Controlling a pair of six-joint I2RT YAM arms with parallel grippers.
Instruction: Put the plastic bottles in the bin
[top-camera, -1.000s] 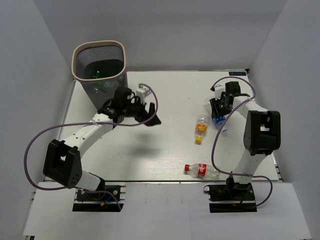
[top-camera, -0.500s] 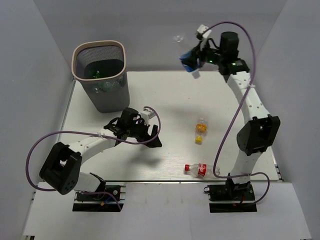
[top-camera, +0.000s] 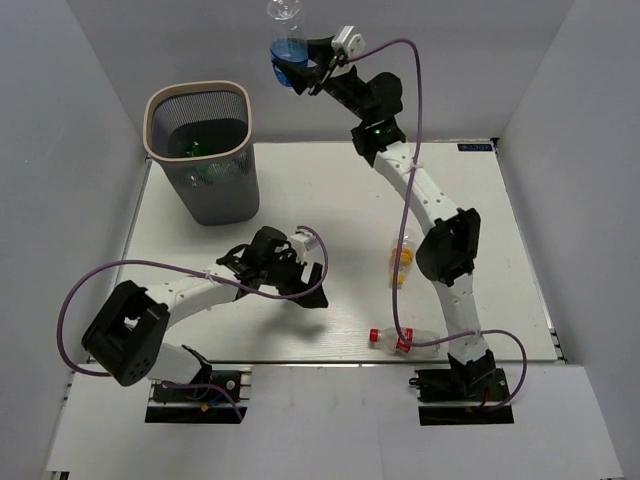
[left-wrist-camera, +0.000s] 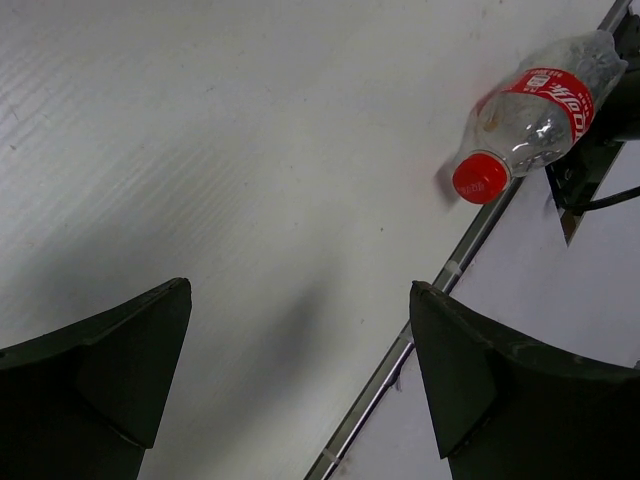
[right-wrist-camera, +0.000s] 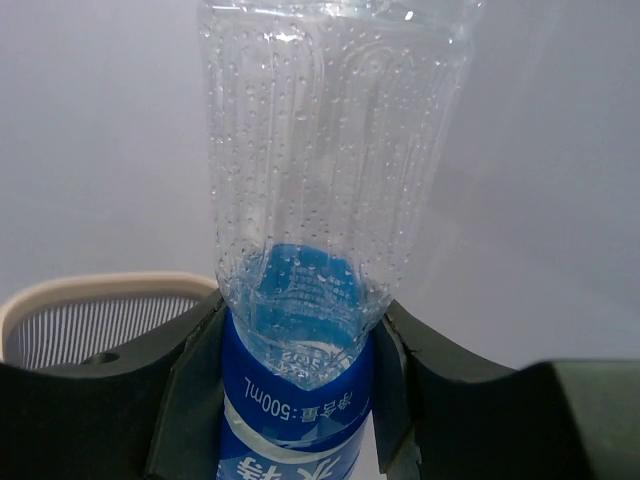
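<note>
Bottle (top-camera: 286, 40) — blue-labelled — clamped in right tool (top-camera: 296, 72), held high.

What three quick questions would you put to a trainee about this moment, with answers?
1. True or false: the left gripper is shut on a bottle.
2. What does the right gripper hold? A, a green bottle; B, a blue-labelled clear bottle; C, nothing.
3. How many bottles lie on the table, outside the bin?

Key
1. False: its jaws stand wide open over bare table.
2. B, held high above the table.
3. Two: the red-capped bottle and the orange-labelled bottle.
</note>
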